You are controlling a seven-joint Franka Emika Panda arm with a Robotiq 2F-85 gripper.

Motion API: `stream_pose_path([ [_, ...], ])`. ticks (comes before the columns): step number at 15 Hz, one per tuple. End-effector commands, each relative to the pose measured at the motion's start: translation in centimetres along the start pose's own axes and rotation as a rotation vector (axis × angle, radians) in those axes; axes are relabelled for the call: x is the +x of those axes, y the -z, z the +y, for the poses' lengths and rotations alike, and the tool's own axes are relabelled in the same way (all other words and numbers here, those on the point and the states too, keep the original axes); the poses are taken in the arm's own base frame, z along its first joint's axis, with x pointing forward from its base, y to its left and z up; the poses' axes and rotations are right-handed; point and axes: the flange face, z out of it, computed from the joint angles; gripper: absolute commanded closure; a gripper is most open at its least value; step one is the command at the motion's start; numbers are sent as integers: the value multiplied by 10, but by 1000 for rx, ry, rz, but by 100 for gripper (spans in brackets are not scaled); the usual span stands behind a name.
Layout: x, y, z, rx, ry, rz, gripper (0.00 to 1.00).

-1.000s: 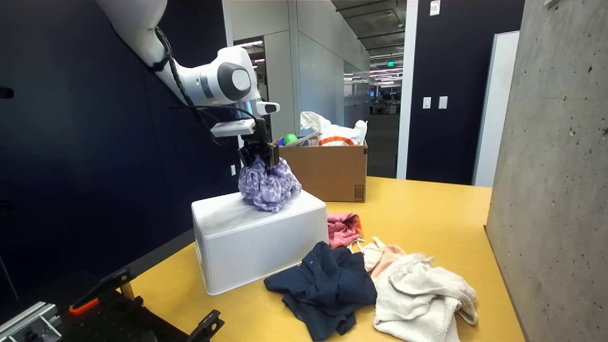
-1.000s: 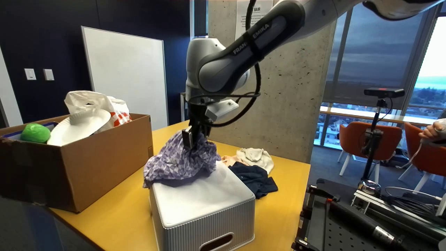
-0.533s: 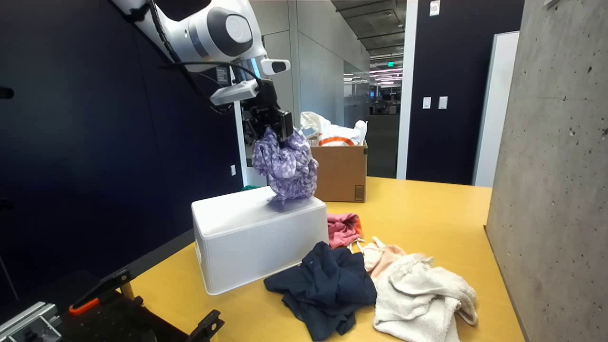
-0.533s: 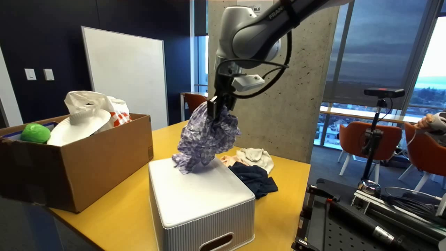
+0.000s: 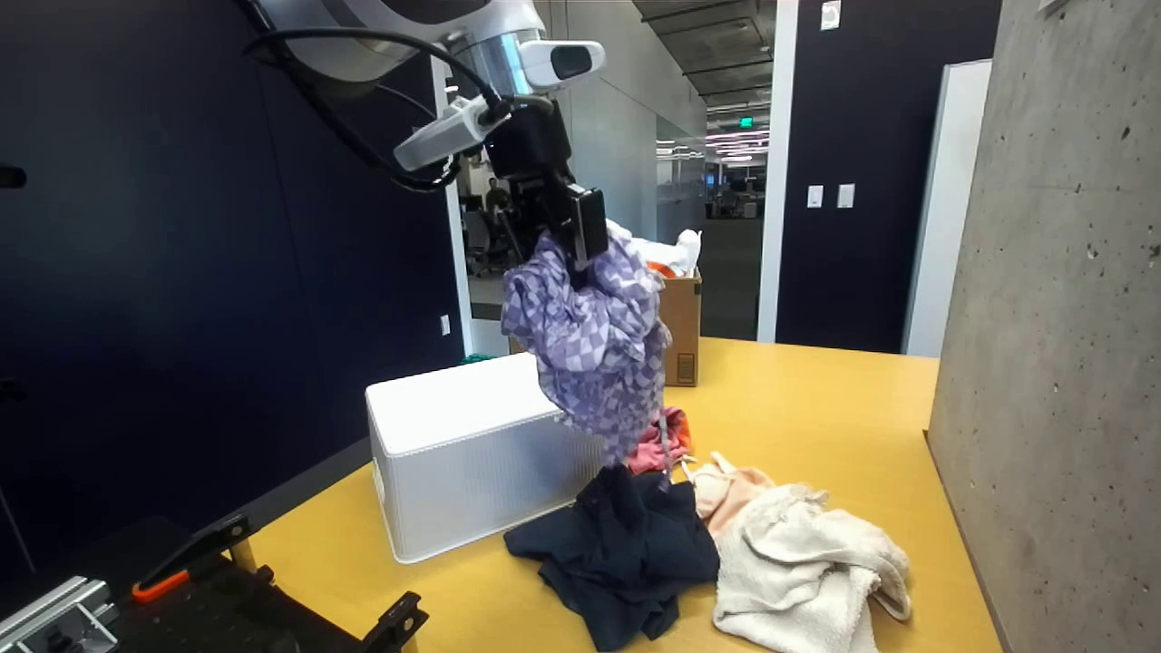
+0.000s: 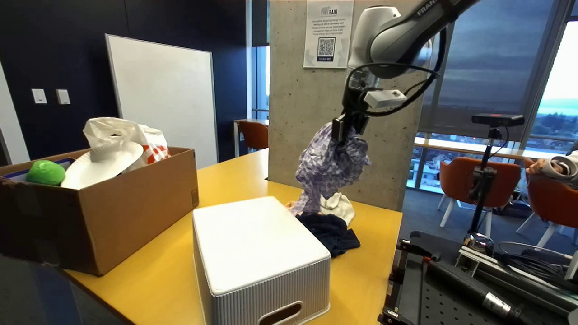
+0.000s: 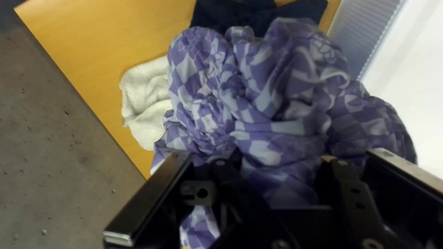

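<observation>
My gripper [image 5: 567, 254] is shut on a bunched purple-and-white checked cloth [image 5: 590, 345], held up in the air. Folds of the cloth [image 7: 270, 103] fill the space between the fingers in the wrist view and hide the fingertips' contact. Its loose lower end hangs over a navy garment [image 5: 626, 553]; whether it touches cannot be told. Beside that garment lie an off-white towel-like cloth [image 5: 807, 562] and a peach cloth [image 5: 730, 494]. A pinkish-red cloth [image 5: 678, 431] is partly covered from sight by the hanging cloth. An upturned white ribbed box [image 6: 262, 243] stands close by.
A cardboard box [image 6: 140, 216] holding a green ball, paper plate and white bags stands on the yellow table [image 5: 798, 390]. A concrete pillar [image 5: 1043, 363] rises along one table edge. Black mounting hardware [image 6: 451, 280] adjoins the table. Someone's hand holds a controller [image 6: 560, 169].
The gripper has lifted the checked cloth off the white box's top and carried it rightward in both exterior views, over the heap of clothes. The grip has stayed the same.
</observation>
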Motion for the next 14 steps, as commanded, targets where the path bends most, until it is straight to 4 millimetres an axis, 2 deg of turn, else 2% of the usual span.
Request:
stream_pose_path([
  [1, -23, -19, 59, -2, -82, 4, 94],
  [4, -29, -53, 90, -7, -134, -25, 94],
  [9, -34, -123, 117, 8, -208, -71, 94],
  [14, -15, -190, 142, 18, -248, -54, 94],
])
